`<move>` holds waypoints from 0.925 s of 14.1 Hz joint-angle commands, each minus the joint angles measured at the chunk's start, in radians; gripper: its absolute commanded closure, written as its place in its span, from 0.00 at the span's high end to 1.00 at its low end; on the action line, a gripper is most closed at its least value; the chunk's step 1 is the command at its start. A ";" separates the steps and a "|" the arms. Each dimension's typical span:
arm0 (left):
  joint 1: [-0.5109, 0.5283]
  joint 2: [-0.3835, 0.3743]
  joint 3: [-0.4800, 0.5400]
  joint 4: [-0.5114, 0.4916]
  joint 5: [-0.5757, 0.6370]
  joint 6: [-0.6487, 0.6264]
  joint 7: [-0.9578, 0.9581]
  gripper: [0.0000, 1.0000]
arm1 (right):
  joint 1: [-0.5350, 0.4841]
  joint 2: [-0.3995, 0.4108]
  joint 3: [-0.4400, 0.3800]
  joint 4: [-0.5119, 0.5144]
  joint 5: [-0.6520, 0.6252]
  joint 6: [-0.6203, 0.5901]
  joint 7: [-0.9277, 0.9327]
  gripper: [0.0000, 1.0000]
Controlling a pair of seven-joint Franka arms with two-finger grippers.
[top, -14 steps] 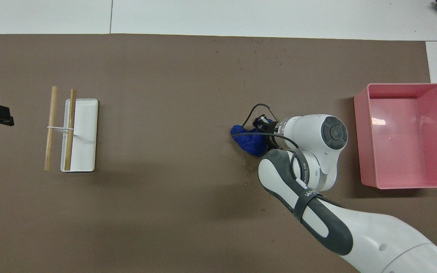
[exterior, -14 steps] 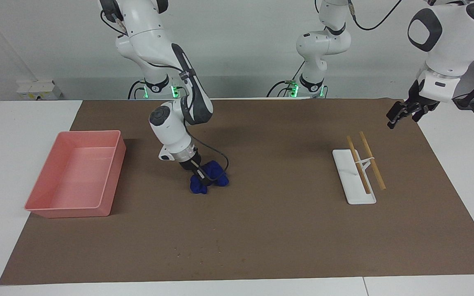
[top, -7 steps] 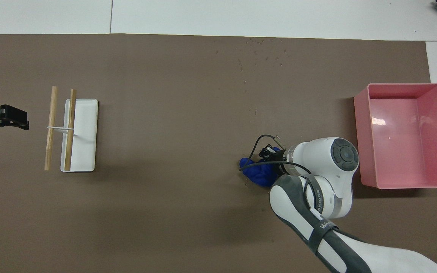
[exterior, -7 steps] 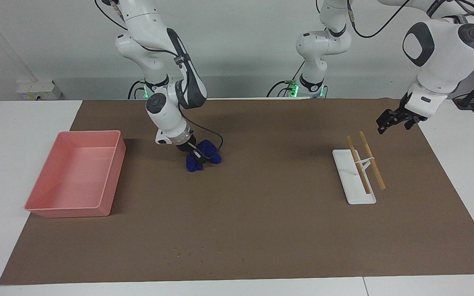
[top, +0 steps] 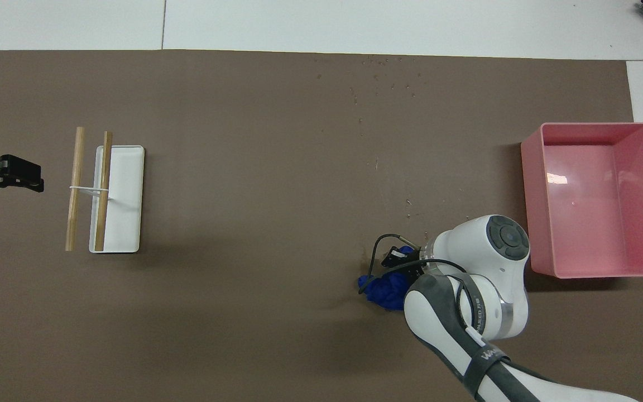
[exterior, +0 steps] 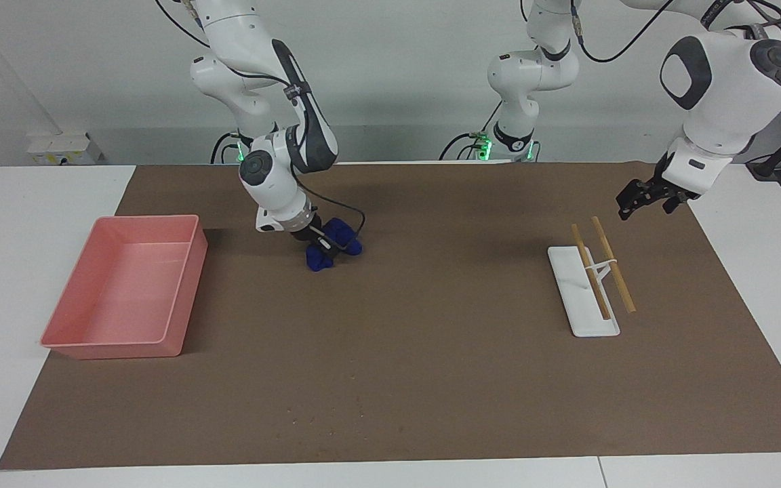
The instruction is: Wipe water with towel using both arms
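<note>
The towel [exterior: 317, 260], a deep blue wad, rests on the brown mat [exterior: 431, 352] beside the pink tray's end of the table. My right gripper [exterior: 323, 245] is shut on the towel [top: 382, 290] and presses it onto the mat. In the overhead view the right gripper [top: 403, 262] is partly hidden by its own wrist. Small dark water drops [top: 388, 84] speckle the mat farther from the robots, with a thin trail [top: 409, 204] leading toward the towel. My left gripper [exterior: 632, 202] hangs open and empty over the mat at the left arm's end; it also shows in the overhead view [top: 23, 173].
A pink tray [exterior: 180, 291] stands at the right arm's end of the mat. A white holder [exterior: 584, 325] with two wooden sticks [exterior: 614, 271] across it lies toward the left arm's end. My two arms' green-lit bases [exterior: 512, 146] stand at the robots' edge.
My right gripper has dragged the towel across the mat toward the robots. My left gripper has dropped a little toward the wooden sticks.
</note>
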 commanded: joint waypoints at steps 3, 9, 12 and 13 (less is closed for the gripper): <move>-0.044 -0.009 0.042 0.010 -0.039 -0.014 0.023 1.00 | -0.080 0.023 -0.001 -0.044 -0.087 0.004 -0.230 0.00; -0.062 -0.009 0.046 0.019 -0.039 -0.007 0.042 1.00 | -0.184 0.015 -0.001 0.110 -0.089 -0.024 -0.298 0.00; -0.062 -0.007 0.048 0.019 -0.037 0.000 0.086 1.00 | -0.223 -0.018 -0.002 0.225 -0.089 -0.230 -0.290 0.00; -0.062 -0.007 0.048 0.019 -0.037 0.006 0.089 1.00 | -0.243 -0.025 -0.004 0.261 -0.089 -0.284 -0.278 0.00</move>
